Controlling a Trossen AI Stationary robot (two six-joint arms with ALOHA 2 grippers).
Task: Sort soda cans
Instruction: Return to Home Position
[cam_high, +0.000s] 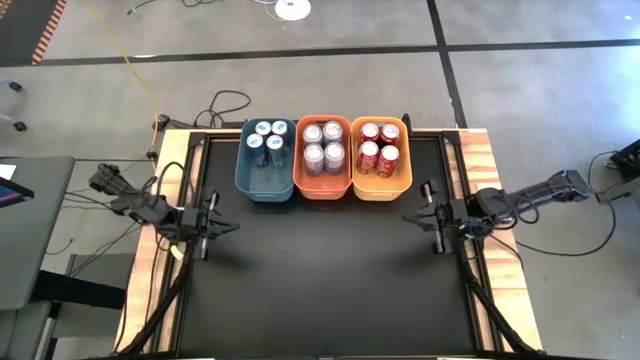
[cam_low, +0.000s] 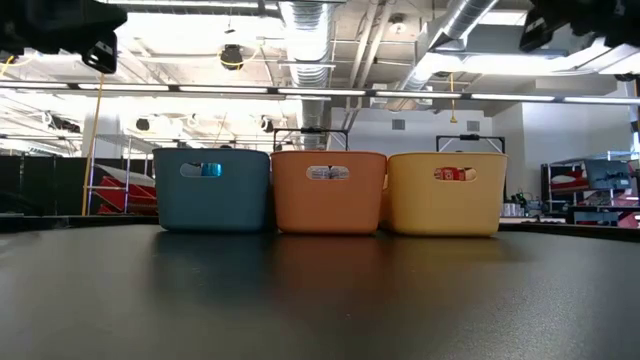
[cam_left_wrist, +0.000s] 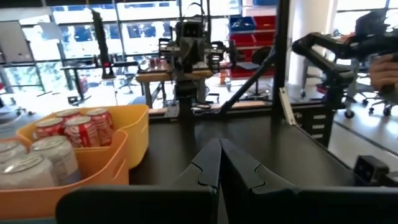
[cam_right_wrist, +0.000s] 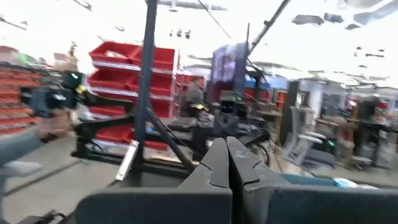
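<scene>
As the left end effector and right end effector are hovering closed, soda cans are standing upright in bins at the bench's far edge.

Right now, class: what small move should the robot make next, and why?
Probably only parking both arms. The blue cans, silver cans and red cans sit in the blue bin, orange bin and yellow bin; no can lies on the table, and the left hand and right hand are shut at its sides.
</scene>
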